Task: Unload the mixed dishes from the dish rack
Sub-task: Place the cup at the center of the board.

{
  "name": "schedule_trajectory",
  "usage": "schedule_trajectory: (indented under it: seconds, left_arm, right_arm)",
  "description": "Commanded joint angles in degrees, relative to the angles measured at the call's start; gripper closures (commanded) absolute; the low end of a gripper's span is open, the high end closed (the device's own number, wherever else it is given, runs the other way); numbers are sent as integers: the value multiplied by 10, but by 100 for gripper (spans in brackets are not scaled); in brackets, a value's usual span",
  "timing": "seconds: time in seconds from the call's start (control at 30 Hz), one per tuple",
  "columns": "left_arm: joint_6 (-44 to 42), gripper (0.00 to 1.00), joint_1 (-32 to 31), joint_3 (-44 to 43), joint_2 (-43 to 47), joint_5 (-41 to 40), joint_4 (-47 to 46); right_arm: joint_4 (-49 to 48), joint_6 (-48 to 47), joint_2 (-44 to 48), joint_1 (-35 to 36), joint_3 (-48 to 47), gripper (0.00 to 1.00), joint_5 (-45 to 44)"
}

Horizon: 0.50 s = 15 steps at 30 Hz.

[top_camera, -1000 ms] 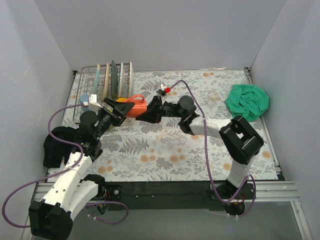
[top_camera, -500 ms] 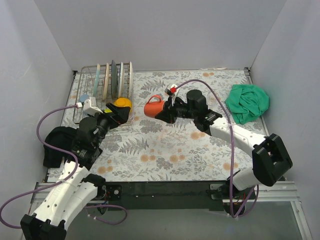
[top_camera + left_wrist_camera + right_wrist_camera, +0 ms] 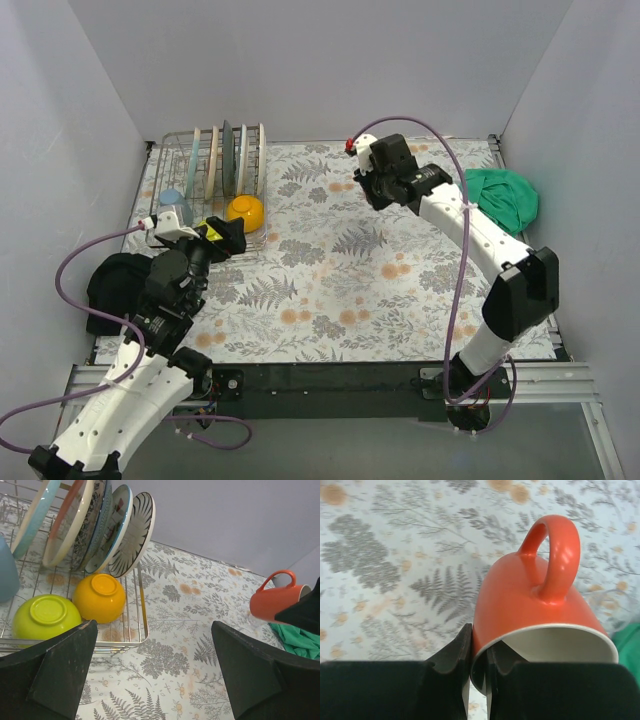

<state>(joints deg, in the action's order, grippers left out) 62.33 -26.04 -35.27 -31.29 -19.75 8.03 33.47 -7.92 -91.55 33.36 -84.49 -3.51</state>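
Note:
The silver dish rack (image 3: pixel 165 222) stands at the far left with several upright plates (image 3: pixel 231 156), a light-blue cup (image 3: pixel 172 198) and an orange-yellow bowl (image 3: pixel 245 210). The left wrist view shows that orange-yellow bowl (image 3: pixel 100 597) upside down beside a lime-green bowl (image 3: pixel 45 617), under the plates (image 3: pixel 131 532). My left gripper (image 3: pixel 222 237) hangs open and empty at the rack's near right corner, its jaws (image 3: pixel 154 630) wide apart over the mat. My right gripper (image 3: pixel 479 640) is shut on the rim wall of the orange mug (image 3: pixel 530 600), held in the air at the far middle (image 3: pixel 368 185).
A green cloth (image 3: pixel 495 200) lies at the far right, close to the right arm. A black cloth (image 3: pixel 110 290) sits at the left edge beside the left arm. Grey walls close in the back and both sides of the floral mat (image 3: pixel 330 290).
The right arm has carried the orange mug from beside the rack toward the far right. The left gripper has opened wide and drawn back a little toward the near left.

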Motion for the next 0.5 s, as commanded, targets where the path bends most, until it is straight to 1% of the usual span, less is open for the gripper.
schedule_trajectory:
  seconds: [0.0, 0.1, 0.17, 0.2, 0.33, 0.47]
  left_arm:
    - [-26, 2, -15, 5, 12, -52, 17]
    - [-26, 2, -23, 5, 15, -60, 20]
    - [-29, 2, -25, 5, 17, -65, 19]
    - [-28, 2, -28, 6, 16, -65, 19]
    - [-31, 2, -33, 7, 16, -72, 17]
    - [-34, 2, -38, 8, 12, -75, 19]
  right_arm:
    - [54, -50, -70, -20, -115, 99, -109]
    - [84, -67, -133, -31, -185, 99, -151]
    - [98, -75, -163, -38, -212, 99, -168]
    - [101, -78, -188, -44, -225, 99, -170]
    - [111, -90, -240, -53, -269, 99, -163]
    - [113, -90, -278, -63, -283, 99, -158]
